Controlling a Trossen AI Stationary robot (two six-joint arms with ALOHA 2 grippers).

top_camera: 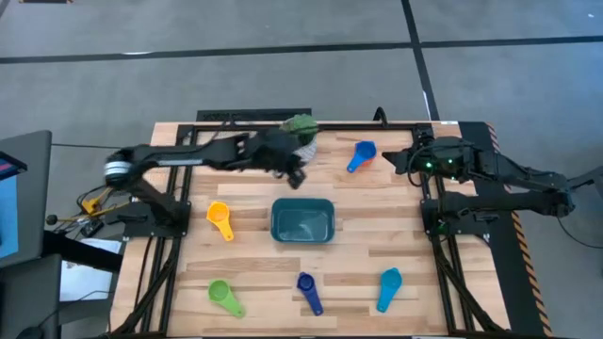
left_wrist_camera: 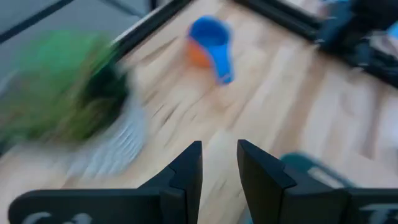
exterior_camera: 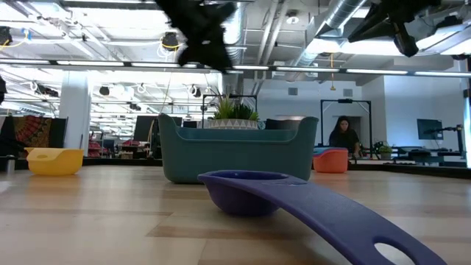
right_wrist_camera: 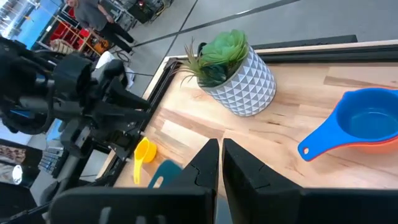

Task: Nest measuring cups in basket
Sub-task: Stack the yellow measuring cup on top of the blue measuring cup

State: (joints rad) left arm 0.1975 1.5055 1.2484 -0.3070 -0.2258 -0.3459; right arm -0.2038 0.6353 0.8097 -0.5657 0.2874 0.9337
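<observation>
Your left gripper (top_camera: 295, 176) hangs just behind the dark teal plastic basket (top_camera: 302, 222), fingers (left_wrist_camera: 186, 177) narrowly parted, holding nothing. Your right gripper (top_camera: 396, 158) waits near the stacked blue-on-orange measuring cups (top_camera: 361, 155), fingers nearly closed, empty.
</observation>
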